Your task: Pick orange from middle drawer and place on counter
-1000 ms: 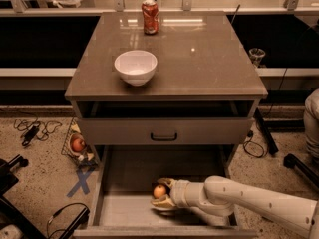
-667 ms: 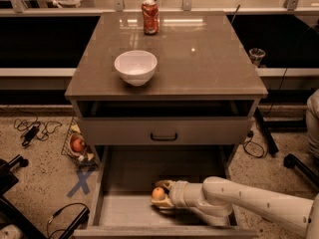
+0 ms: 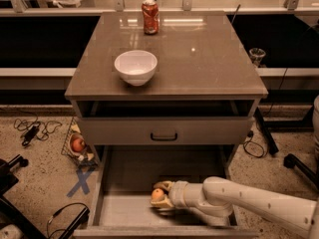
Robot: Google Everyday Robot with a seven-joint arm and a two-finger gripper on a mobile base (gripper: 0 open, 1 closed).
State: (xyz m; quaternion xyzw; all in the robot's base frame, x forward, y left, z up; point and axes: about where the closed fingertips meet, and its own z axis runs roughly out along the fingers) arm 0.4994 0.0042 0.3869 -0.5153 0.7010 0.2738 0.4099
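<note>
The orange (image 3: 157,194) is small and round, low inside the open middle drawer (image 3: 107,183), a deep grey box with tall side walls. My gripper (image 3: 162,195) reaches in from the right on a pale arm, and its pale fingers (image 3: 165,185) sit around the orange, above and below it, close on it. The orange is just above the drawer's pale floor. The counter (image 3: 199,59) is the glossy grey-brown top of the cabinet, above the drawers.
A white bowl (image 3: 135,66) and a red soda can (image 3: 150,17) stand on the counter. A shut drawer front with a black handle (image 3: 164,136) is above the open drawer. A redder fruit in wire mesh (image 3: 77,144) and cables lie on the floor to the left.
The gripper and the orange have stayed almost in place in the drawer, shifting only slightly.
</note>
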